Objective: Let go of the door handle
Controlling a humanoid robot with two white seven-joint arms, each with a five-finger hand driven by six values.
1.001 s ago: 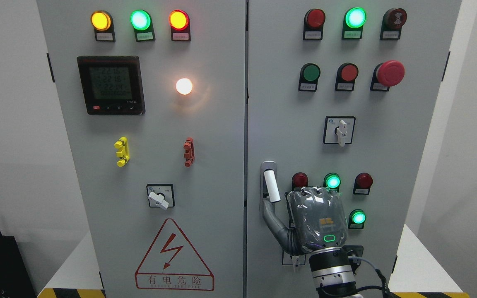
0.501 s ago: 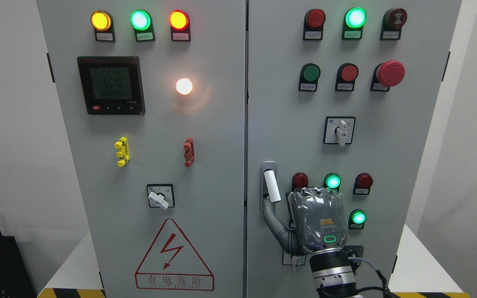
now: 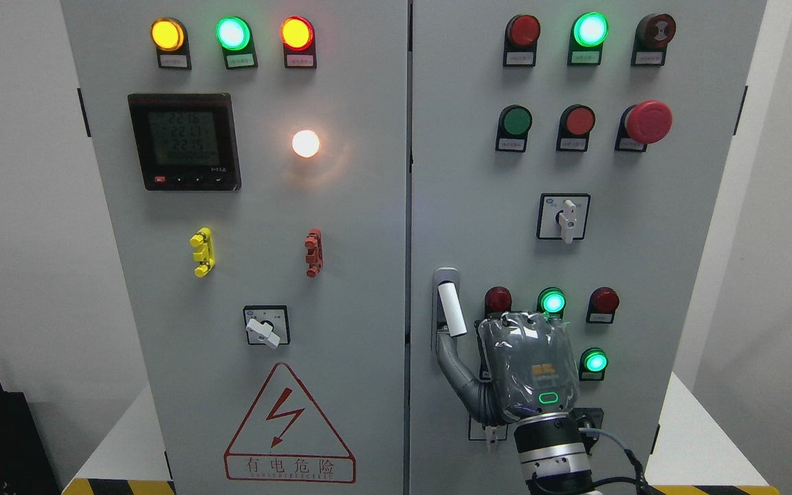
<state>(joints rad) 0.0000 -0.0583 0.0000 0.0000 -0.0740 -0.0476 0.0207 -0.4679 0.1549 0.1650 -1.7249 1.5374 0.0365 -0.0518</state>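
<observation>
The right hand (image 3: 516, 368), grey and wrapped in clear film, is raised against the right door of the grey metal control cabinet (image 3: 341, 220). Its thumb reaches up-left to the lower end of the white bar-shaped door handle (image 3: 451, 309), which tilts slightly near the door's left edge. The other fingers are hidden behind the palm, so I cannot tell their grip. The cabinet stands on a white surface (image 3: 702, 440) before pale walls.

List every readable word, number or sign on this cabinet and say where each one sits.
"有电危险", with a red lightning bolt: warning triangle on the left door.
Digits on the meter display: several rows, too blurred to read.
Small labels under the indicator lamps and push buttons: too small to read.
</observation>
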